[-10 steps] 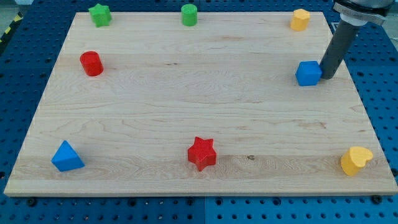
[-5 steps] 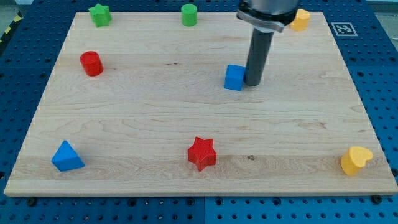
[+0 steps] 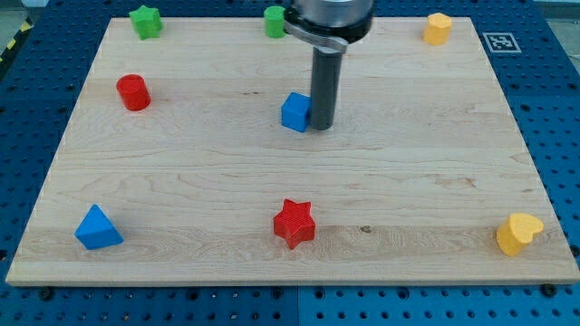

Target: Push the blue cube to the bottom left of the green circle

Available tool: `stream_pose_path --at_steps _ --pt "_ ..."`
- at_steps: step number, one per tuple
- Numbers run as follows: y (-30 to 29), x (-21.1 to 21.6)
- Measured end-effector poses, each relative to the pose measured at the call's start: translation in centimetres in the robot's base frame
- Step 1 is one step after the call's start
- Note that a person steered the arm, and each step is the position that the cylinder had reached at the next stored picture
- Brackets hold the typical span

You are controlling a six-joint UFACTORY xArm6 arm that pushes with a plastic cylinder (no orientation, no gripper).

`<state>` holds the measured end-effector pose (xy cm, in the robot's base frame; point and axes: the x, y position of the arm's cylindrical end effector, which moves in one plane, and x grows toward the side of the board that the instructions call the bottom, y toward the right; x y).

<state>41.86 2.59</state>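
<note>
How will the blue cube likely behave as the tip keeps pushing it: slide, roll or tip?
The blue cube has flat faces and sits low, so it probably slides rather than rolls or tips. My tip touches its right side, so it may turn if pushed off-centre. It looks small and light on the smooth board.

The cube (image 3: 295, 111) is showing blue; the star (image 3: 294, 223) red; the bench (image 3: 426, 181) pale wood grain; the rod (image 3: 323, 86) dark.
</note>
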Motion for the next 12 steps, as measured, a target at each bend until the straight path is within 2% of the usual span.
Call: stream_pose_path --at_steps 2,4,6,7,9,10,12 --pt "-4.1 0.0" --pt "-5.6 -0.2" --pt "-6.9 -6.0" --pt "-8.0 -6.4" --pt "-8.7 -3.1" --pt "-11.3 -3.3" --pt "-11.9 -7.7"
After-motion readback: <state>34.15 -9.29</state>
